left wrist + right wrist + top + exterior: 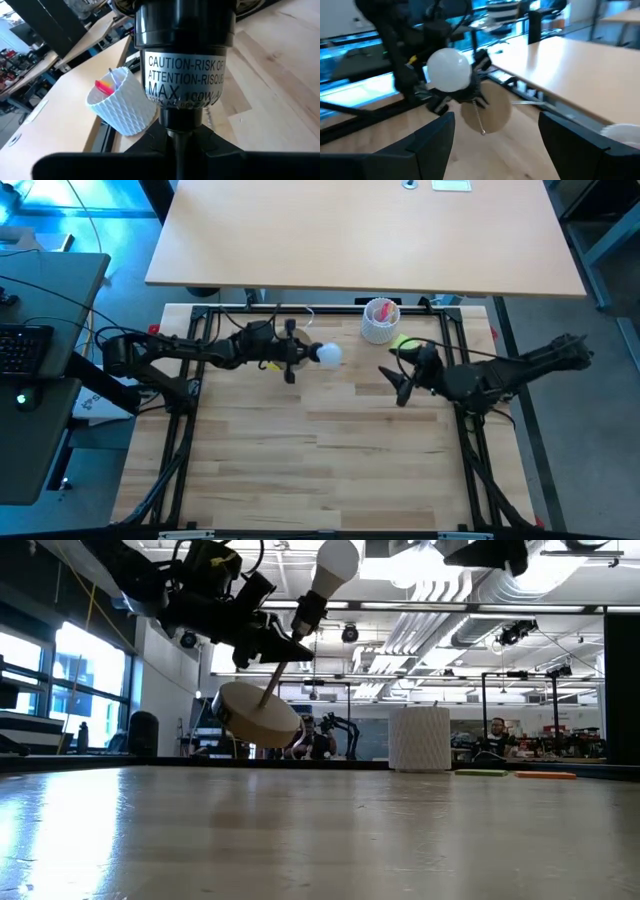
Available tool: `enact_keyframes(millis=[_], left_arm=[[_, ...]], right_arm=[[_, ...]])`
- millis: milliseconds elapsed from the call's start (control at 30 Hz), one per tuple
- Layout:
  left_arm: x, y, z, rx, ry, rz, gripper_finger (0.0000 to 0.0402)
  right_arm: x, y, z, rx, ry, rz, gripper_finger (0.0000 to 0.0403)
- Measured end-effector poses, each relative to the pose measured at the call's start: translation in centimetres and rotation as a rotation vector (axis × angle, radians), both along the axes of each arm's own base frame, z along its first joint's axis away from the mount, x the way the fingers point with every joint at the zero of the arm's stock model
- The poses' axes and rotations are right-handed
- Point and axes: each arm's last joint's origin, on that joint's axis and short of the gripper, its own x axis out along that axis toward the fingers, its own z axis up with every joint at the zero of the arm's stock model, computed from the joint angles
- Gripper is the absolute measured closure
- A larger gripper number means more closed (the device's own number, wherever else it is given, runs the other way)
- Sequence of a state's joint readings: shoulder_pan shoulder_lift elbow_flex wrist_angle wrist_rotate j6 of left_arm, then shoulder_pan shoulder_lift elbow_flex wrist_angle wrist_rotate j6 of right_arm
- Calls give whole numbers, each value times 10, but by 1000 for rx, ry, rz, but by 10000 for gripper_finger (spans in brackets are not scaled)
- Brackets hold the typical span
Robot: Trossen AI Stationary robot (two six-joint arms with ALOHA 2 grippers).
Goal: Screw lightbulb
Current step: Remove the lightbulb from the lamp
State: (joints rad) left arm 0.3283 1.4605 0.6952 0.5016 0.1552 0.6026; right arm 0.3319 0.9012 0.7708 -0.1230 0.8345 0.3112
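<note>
Beside the lightbulb [329,354] we see a white lattice cup [379,321] holding pink and red items, standing at the table's [330,470] far edge. The low view shows us the wooden disc base [257,713] lifted clear of the table and tilted, the lightbulb seated in its black socket [185,45]. The left gripper [290,353] is clamped tight around the socket's stem. The right gripper [400,372], jaws apart and holding nothing, faces the lightbulb, near it.
</note>
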Motion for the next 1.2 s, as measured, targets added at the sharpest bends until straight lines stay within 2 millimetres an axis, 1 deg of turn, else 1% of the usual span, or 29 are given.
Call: enact_keyframes(millis=[133, 267, 333, 433, 567, 633, 800, 900, 1000, 1100, 1200], left_arm=[[1, -3, -1, 2, 11, -11, 381], [2, -8, -2, -21, 23, -16, 381], [3, -12, -3, -21, 31, -30, 381], [3, -17, -6, 0, 61, -51, 380], [4, -20, -6, -14, 60, -37, 380], [4, -21, -7, -25, 69, -36, 380], [4, -22, -7, -34, 68, -36, 380], [4, -22, -7, -34, 69, -35, 380], [4, -22, -7, -34, 68, -36, 380], [4, -22, -7, -36, 73, -36, 380], [4, -23, -8, -39, 85, -39, 380]], right_arm=[[15, -9, -6, 19, 34, 80, 119], [33, -10, -14, -2, 49, 102, 119], [43, -5, -17, 0, 27, 114, 119], [54, 7, -24, -43, 35, 160, 119], [64, 21, -28, -121, 6, 120, 119], [67, 23, -26, -156, -21, 91, 119], [68, 23, -17, -215, -73, 85, 119], [68, 23, -16, -288, -40, 91, 119], [70, 21, -14, -394, 28, 94, 116], [74, 14, 4, -439, 113, 79, 104], [80, 9, 22, -429, 224, 79, 88]])
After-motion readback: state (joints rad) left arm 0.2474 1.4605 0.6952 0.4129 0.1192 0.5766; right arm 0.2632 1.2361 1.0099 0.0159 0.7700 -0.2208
